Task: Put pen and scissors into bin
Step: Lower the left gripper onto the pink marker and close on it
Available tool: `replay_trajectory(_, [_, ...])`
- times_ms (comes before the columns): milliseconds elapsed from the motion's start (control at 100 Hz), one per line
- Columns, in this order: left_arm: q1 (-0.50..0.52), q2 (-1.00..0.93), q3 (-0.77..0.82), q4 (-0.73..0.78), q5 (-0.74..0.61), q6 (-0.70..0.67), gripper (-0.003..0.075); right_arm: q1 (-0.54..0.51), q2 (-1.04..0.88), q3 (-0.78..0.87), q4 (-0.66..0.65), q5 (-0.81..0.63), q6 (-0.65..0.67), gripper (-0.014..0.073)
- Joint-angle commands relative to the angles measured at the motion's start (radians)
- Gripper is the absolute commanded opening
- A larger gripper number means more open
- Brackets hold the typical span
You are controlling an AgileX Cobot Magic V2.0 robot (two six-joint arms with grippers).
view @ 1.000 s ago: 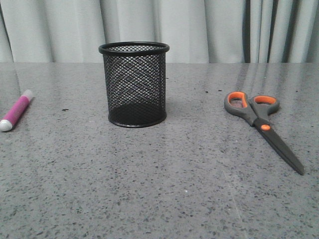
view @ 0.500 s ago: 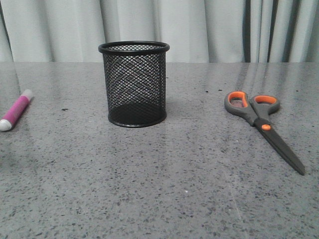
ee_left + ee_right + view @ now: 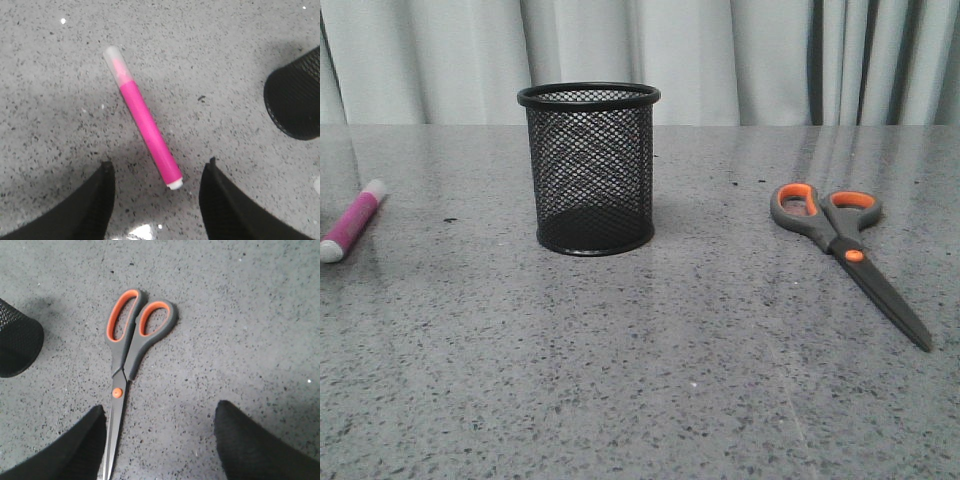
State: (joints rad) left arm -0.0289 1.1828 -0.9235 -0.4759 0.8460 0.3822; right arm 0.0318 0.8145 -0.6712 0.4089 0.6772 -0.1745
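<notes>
The magenta pen (image 3: pixel 145 122) lies flat at the worktop's (image 3: pixel 650 380) left side; the grey-and-orange scissors (image 3: pixel 845 250) lie closed at the right, with the black mesh bin (image 3: pixel 590 170) upright between. The left end effector (image 3: pixel 157 200) hovers spread wide over the pen, touching nothing; the right end effector (image 3: pixel 160 445) is spread over the scissors, empty.

Even, soft overhead light, faint sheen on the table (image 3: pixel 650 380), all 3 views sharp.
</notes>
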Motion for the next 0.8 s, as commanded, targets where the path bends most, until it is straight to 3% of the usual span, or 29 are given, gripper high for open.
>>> replay_trajectory(0, [-0.013, 0.029, -0.060, -0.032, -0.030, 0.006, 0.0358, -0.004, -0.001, -0.036, 0.009, -0.078, -0.016, 0.0423])
replay_trajectory(190, [-0.091, 0.140, -0.115, 0.013, -0.049, -0.015, 0.0358, -0.004, -0.001, -0.036, 0.009, -0.104, -0.018, 0.0423])
replay_trajectory(570, [-0.187, 0.308, -0.203, 0.298, -0.076, -0.218, 0.0358, -0.004, -0.001, -0.036, 0.009, -0.110, -0.034, 0.0423])
replay_trajectory(790, [-0.200, 0.359, -0.217, 0.306, -0.124, -0.231, 0.0358, -0.004, -0.001, -0.036, 0.009, -0.114, -0.035, 0.0423])
